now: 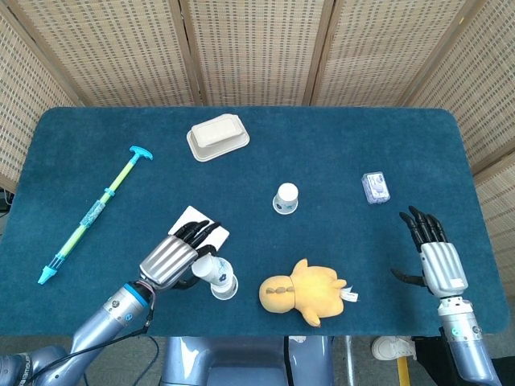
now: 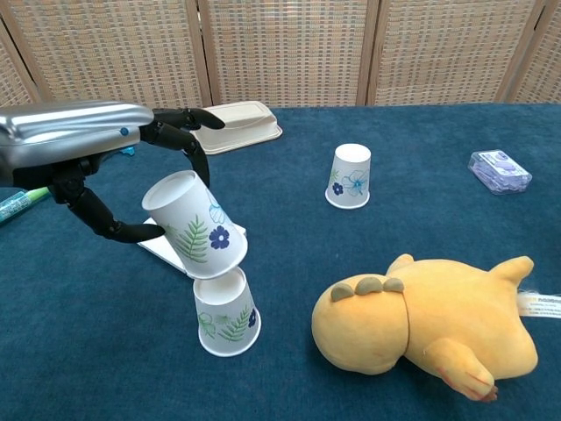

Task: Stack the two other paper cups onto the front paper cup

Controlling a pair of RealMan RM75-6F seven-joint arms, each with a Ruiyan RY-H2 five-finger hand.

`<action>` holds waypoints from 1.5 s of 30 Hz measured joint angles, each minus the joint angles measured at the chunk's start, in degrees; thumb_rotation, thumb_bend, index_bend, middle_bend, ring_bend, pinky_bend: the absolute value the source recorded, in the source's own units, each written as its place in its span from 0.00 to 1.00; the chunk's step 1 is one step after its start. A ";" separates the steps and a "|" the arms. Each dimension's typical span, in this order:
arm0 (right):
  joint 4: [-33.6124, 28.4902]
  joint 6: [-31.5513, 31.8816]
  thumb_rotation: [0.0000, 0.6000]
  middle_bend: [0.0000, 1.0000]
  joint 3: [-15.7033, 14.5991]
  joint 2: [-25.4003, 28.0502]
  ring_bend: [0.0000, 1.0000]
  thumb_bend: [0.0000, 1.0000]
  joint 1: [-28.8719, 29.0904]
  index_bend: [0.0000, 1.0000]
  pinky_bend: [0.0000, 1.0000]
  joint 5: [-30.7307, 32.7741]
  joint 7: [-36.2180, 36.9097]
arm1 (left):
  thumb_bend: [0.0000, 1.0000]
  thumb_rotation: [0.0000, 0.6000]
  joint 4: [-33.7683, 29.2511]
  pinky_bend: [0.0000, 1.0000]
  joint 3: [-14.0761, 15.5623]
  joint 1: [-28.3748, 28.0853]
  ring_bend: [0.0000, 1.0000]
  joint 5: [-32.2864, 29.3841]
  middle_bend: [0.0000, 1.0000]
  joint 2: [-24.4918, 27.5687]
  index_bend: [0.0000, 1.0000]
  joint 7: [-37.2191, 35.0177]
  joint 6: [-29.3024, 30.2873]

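**Carried cup held tilted over the front cup — seating not yet done**

Landmark: the front paper cup (image 2: 226, 311), inverted on the desk (image 1: 338, 137) near its front edge.

The carried paper cup (image 2: 195, 225) is gripped by the left robot hand (image 2: 105, 167), fingers wrapped round its wall, mouth turned down and toward the landmark. It is tilted, and its lower rim appears to touch or sit just above the landmark's upturned base; which of the two cannot be told from these views. The right robot hand (image 1: 437, 261) is seen far right of the landmark at the desk's front corner, fingers spread, holding nothing.

Judgement on the step: the carried cup should be brought upright so the two axes line up, centred over the landmark, then lowered straight. A push given while tilted would likely tip or slide the light landmark cup, which is not braced.

Room for moving: the yellow plush toy (image 2: 429, 324) lies just right of the landmark, so the right side is tight. The white flat card (image 1: 193, 219) lies just behind the landmark, under the arm's path. The third paper cup (image 2: 350, 175) stands behind and right, well apart, with open cloth around it. Farther back lie the lidded tray (image 1: 217, 136), the blue-green stick (image 1: 96, 211) to the left, and a small clear packet (image 1: 376, 187) far right.
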 measured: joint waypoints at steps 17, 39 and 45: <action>-0.24 0.54 1.00 0.00 0.23 0.49 0.00 0.17 -0.37 0.00 0.00 0.08 1.37 | 0.34 1.00 -3.66 0.09 0.86 -1.23 0.00 -4.10 0.00 0.66 0.34 6.30 -0.83; 0.01 0.38 1.00 0.00 0.25 0.56 0.00 0.17 -0.38 0.00 0.00 0.08 1.86 | 0.30 1.00 0.86 0.08 0.85 -2.85 0.00 -6.43 0.00 -4.59 0.11 5.85 -1.49; 0.15 -0.13 1.00 0.00 0.22 0.60 0.00 0.17 -0.27 0.00 0.00 0.35 1.99 | 0.30 1.00 0.28 0.08 1.80 0.09 0.00 -1.70 0.00 -3.49 0.11 2.28 3.16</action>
